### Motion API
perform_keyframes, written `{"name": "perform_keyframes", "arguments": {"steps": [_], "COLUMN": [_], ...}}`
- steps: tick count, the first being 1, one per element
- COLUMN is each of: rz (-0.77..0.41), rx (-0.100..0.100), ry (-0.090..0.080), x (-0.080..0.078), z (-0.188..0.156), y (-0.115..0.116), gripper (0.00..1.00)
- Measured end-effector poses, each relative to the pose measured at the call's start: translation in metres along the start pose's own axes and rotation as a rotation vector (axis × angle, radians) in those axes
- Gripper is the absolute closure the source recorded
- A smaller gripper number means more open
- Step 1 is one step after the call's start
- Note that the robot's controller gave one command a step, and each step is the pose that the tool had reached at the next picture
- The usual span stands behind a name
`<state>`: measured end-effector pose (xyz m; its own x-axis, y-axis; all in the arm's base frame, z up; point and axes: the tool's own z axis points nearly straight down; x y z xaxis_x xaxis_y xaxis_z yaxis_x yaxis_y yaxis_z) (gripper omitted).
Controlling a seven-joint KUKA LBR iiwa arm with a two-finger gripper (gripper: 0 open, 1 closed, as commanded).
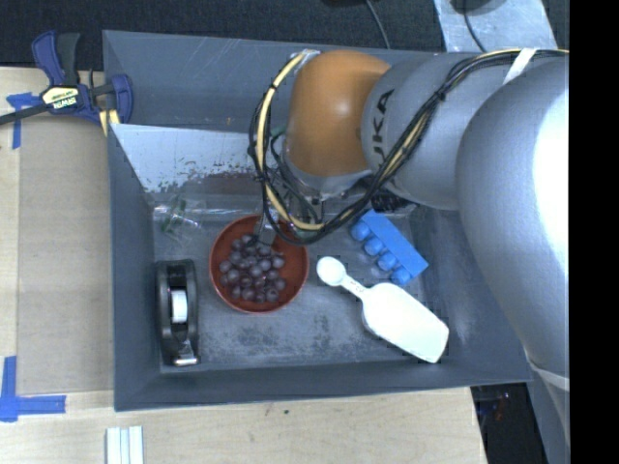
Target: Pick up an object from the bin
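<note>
The pincer [270, 228] hung at the upper rim of a red bowl [259, 306] of dark berries [253, 267], its tip just above the fruit. Whether it was released or clenched could not be told (the orange wrist cover [329, 114] hid most of it). The bowl's centre lay just below and slightly left of the tip, so a short drop looked enough. A blue block [389, 247] and a white scoop [397, 322] lay to the pincer's right, and a black tape dispenser [177, 312] farther left, all inside the grey bin [290, 380].
</note>
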<state>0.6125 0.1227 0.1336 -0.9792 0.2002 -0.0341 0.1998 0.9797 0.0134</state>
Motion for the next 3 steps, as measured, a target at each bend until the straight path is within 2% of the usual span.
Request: {"name": "perform_keyframes", "arguments": {"steps": [1, 2, 3], "rz": [0.009, 0.038, 0.039], "rx": [0.005, 0.005, 0.003], "ry": [0.011, 0.011, 0.004], "x": [0.0, 0.001, 0.003], "z": [-0.063, 0.031, 0.008], "y": [-0.015, -0.004, 0.005], "gripper": [1.0, 1.0, 1.0]}}
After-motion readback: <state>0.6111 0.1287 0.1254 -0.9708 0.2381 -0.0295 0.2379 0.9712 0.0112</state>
